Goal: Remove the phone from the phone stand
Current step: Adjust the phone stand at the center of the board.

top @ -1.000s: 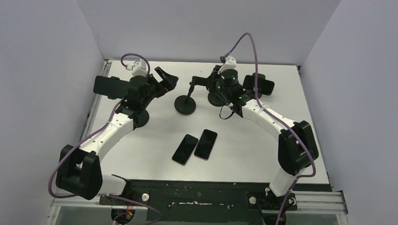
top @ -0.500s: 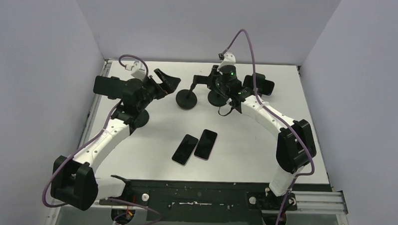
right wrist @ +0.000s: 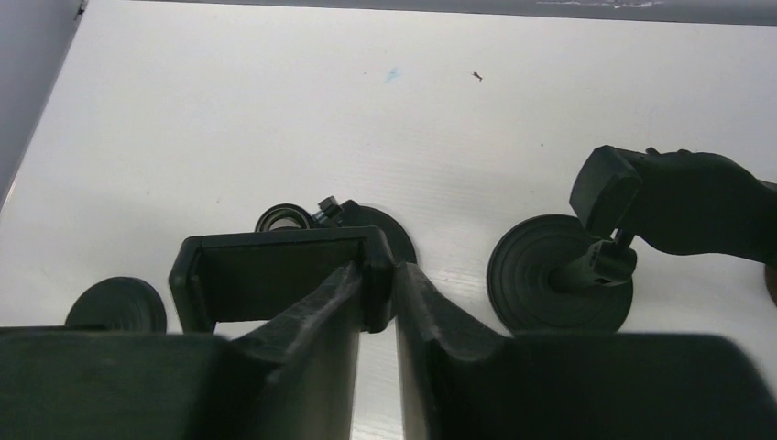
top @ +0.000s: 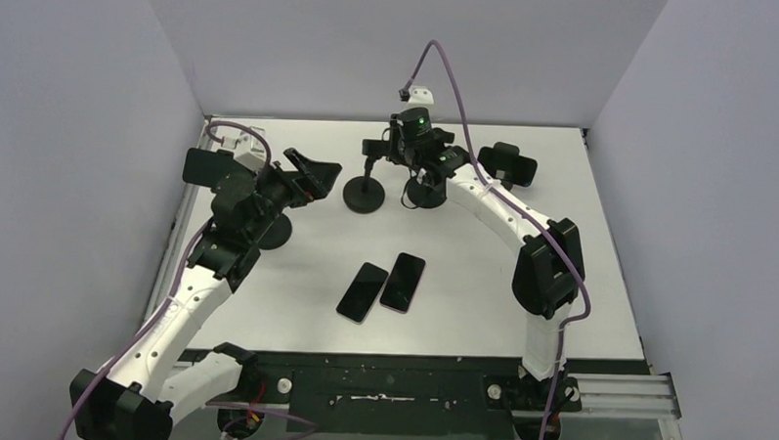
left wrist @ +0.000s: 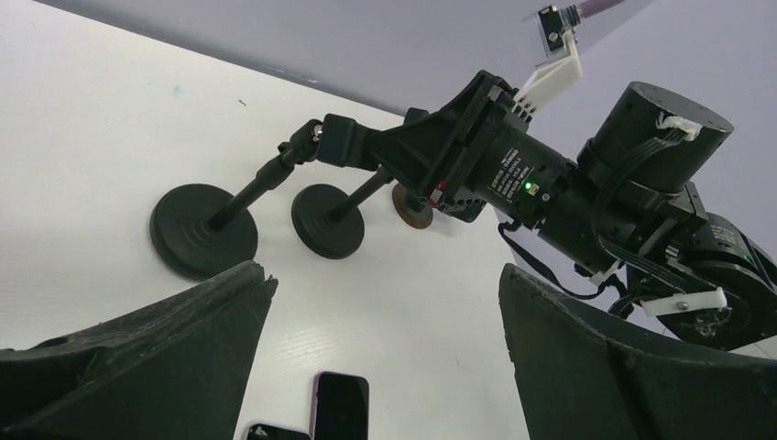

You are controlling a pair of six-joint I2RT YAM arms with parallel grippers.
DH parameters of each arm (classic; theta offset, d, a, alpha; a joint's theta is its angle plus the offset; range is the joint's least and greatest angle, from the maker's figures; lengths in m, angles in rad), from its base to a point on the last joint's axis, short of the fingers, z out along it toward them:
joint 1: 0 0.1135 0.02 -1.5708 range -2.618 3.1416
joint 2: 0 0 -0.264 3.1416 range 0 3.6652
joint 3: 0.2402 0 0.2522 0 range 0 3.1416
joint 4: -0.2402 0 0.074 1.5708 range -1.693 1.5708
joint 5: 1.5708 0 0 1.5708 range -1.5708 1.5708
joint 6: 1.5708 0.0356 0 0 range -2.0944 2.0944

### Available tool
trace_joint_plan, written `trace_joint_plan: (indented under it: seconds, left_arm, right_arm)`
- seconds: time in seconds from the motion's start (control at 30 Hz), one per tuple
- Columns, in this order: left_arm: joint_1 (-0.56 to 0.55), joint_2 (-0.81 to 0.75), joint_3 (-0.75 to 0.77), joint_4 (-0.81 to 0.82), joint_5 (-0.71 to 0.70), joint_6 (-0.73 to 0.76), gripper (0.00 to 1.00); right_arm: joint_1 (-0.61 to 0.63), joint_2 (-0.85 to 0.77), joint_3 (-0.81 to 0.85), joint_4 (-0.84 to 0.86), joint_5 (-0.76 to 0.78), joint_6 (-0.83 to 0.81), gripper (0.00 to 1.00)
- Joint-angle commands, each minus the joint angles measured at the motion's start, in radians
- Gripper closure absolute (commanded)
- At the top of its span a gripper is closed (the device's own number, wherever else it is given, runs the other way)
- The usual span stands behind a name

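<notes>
**A:** Right, item one: the phones?

**B:** Two on record. The lower phone (top: 364, 291) and the upper phone (top: 403, 281) lie flat on the table (top: 500, 292), centre of the overhead frame. They are side by side, long edges just beside each other, and apart from every stand.

**A:** Item two: the stands?

**B:** Two round bases, the first base (top: 364, 196) and the second base (top: 426, 194), stand close together in the upper middle of the overhead frame. A stem leans up from each. A dark slab (top: 208, 167) sits at the upper left and another slab (top: 512, 167) at the upper right. I cannot tell whether these are phones or clamps.

**A:** Item three: the right gripper?

**B:** The right gripper (right wrist: 377, 271) has its fingers drawn nearly together, pinched on the right-hand post of a stand clamp (right wrist: 266, 275). The clamp's cradle is bare and sits lower centre of the wrist frame.

**A:** Item four: the left gripper?

**B:** The left gripper (left wrist: 385, 280) has its fingers (left wrist: 137, 367) spread wide and grips nothing. It is raised above the table, upper left of the overhead frame, and points towards the two bases.
</notes>
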Motion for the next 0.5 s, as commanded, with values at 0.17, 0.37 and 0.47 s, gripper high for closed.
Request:
trace_joint_plan:
  seconds: [0.17,0.37,0.47]
  left_arm:
    - [-0.026,-0.085,0.074,-0.162,-0.061,0.077,0.05]
    - [-0.031,-0.125,0.147,-0.248,-0.112,0.122,0.03]
    - [-0.043,-0.13,0.21,-0.315,-0.15,0.152,0.03]
  right_arm:
    - [0.014,0.031,0.106,-0.104,0.037,-0.01,0.5]
    - [0.019,0.02,0.124,-0.104,-0.001,0.012,0.32]
    - [0.022,0.004,0.141,-0.109,-0.03,0.021,0.26]
